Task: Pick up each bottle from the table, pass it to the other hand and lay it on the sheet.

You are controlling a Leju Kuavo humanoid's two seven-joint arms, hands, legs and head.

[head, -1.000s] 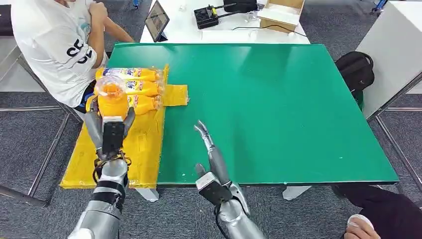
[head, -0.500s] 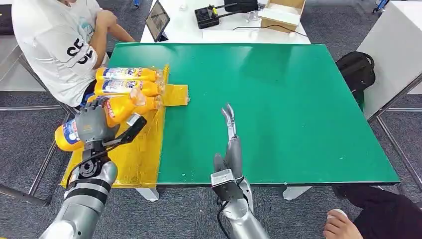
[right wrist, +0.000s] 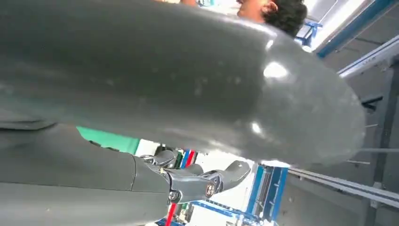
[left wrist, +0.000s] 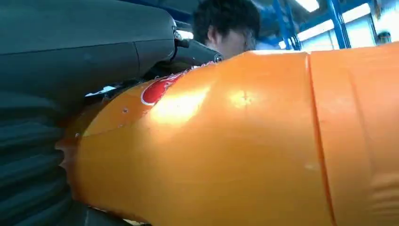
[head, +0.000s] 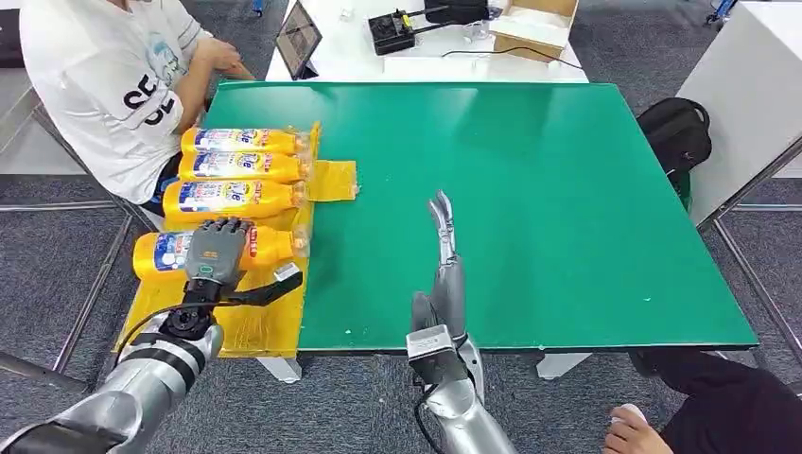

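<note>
Nearest, grey carpet floor (head: 57,284) under the worktop's metal legs, and a person's hand (head: 632,427) at the near right corner. Just beyond, right hand (head: 442,248) over the near edge of the green worktop (head: 530,189), fingers straight and apart, holding nothing. On the left, yellow sheet (head: 265,312) draped over the worktop's left edge. Left hand (head: 216,250) wrapped over the nearest orange bottle (head: 165,253), fingers clamped on it, bottle held level above the sheet with cap toward the green. Farther along the sheet, three more orange bottles (head: 236,168) side by side, caps likewise rightward. Beside them at far left, a seated person in a white shirt (head: 104,85). Farthest, a white table (head: 426,52) with a tablet (head: 298,40), a black device (head: 392,30) and a cardboard box (head: 534,24); a black bag (head: 676,132) on the floor at right.
</note>
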